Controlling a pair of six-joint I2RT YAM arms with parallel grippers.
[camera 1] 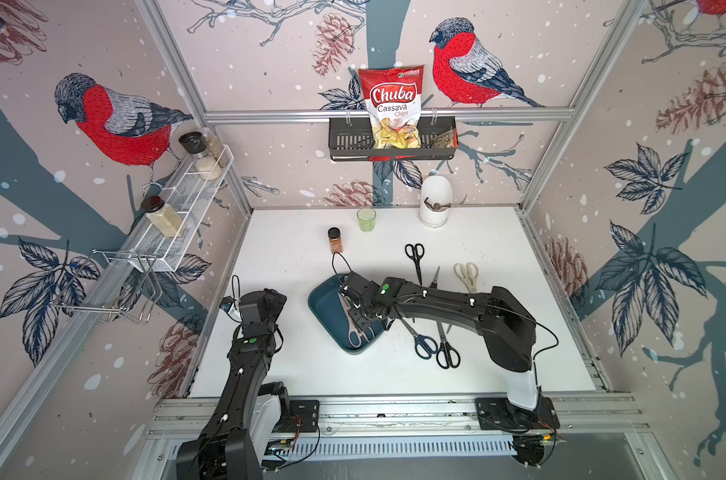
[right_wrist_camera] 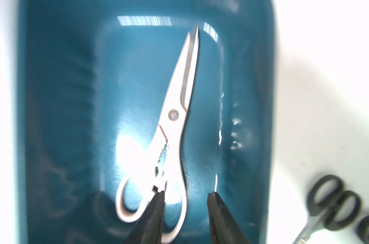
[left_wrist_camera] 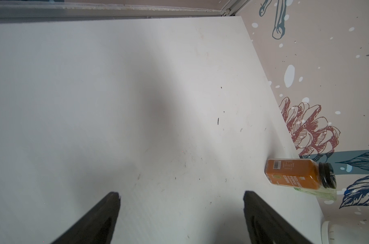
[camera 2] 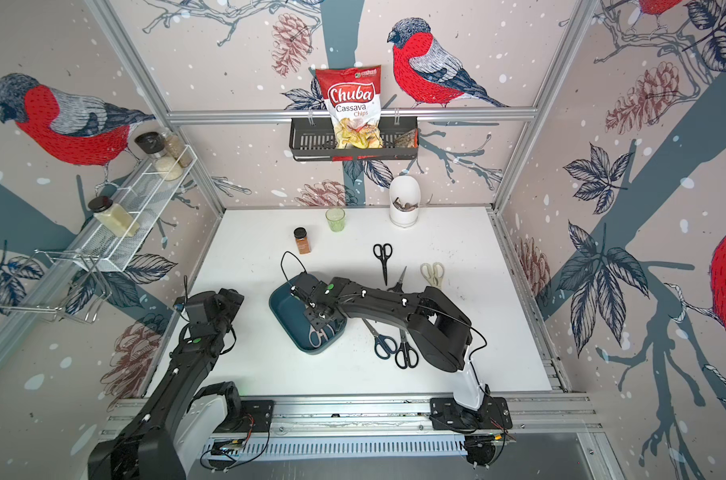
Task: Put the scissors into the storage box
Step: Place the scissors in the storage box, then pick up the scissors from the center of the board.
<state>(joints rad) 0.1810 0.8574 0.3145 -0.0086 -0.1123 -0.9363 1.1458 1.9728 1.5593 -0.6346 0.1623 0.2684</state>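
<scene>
Glossy teal plastic storage box (right_wrist_camera: 52,105); pale-handled scissors (right_wrist_camera: 175,115), shiny steel blades

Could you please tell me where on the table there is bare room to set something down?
The front strip between the storage box and the front rail is bare, as is the patch between the spice jar and the left wall. It is crowded from the cream shears to the dark-blue scissors.

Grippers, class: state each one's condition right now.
Left gripper: open, empty.
Right gripper: open, over the pale-pink-handled scissors in the storage box.
</scene>
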